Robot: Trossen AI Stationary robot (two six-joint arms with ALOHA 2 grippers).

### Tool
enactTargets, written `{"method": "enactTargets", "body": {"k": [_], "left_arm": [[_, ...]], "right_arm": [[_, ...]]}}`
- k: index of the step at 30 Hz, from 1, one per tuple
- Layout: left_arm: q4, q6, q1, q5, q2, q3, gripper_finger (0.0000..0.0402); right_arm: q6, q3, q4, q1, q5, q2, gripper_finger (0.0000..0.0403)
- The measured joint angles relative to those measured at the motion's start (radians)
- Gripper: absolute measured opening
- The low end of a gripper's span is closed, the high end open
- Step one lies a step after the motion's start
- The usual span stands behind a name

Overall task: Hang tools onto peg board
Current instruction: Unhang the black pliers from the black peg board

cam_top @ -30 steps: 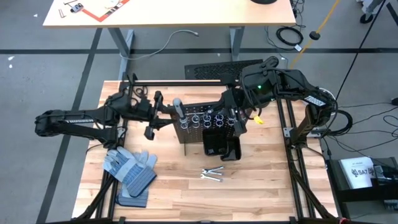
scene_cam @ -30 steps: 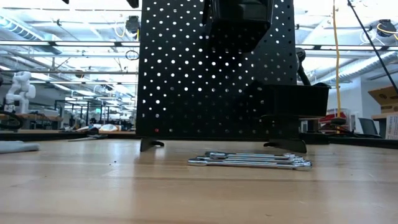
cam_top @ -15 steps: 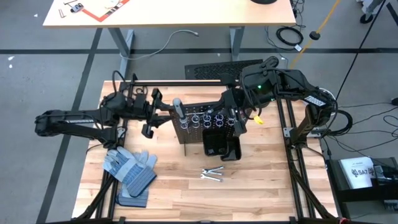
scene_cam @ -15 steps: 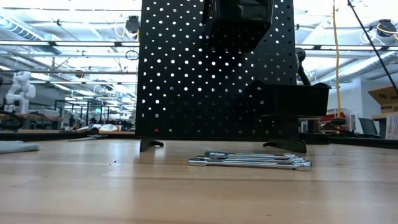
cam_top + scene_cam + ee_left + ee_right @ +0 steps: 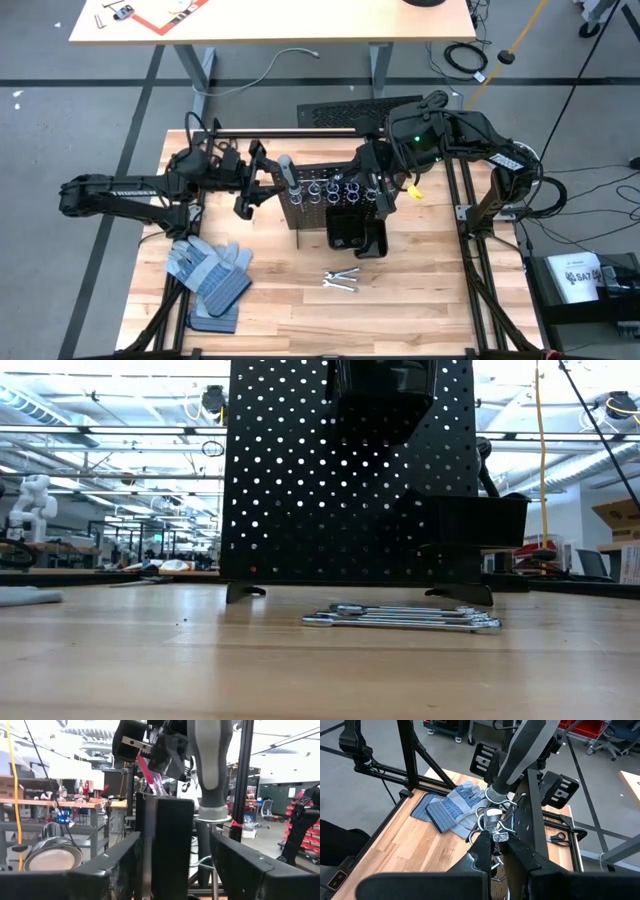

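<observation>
Two arms crowd the peg board (image 5: 335,205), upright mid-table. Grey-handled screwdriver (image 5: 286,176) sits in an end ring, left gripper (image 5: 258,178) spread beside it (probably letting go). Right gripper (image 5: 376,185) is pinched together above the rings. Wrenches (image 5: 342,279) wait on the table in front.

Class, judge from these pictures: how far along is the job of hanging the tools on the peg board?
Done: the grey-handled screwdriver stands in the peg board's end ring, the left gripper open around its handle. In hand: the right gripper, shut over the ring row, holds what looks like a small silver metal tool. Left: the silver wrenches lie on the table.
</observation>
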Motion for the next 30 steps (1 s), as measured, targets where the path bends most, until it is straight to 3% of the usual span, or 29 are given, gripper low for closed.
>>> {"method": "enactTargets", "body": {"k": [23,26,30], "left_arm": [[0.005,0.005,0.0,-0.037,0.144,0.085,0.0243],[0.008,0.004,0.0,-0.057,0.157,0.086,0.0228],[0.013,0.005,0.0,-0.059,0.163,0.086,0.0178]], "right_arm": [[0.003,0.0,0.0,0.001,-0.004,0.0,0.002],[0.004,0.0,-0.001,0.003,-0.003,0.0,0.002],[0.006,0.0,-0.002,0.005,0.002,0.0,0.002]]}}
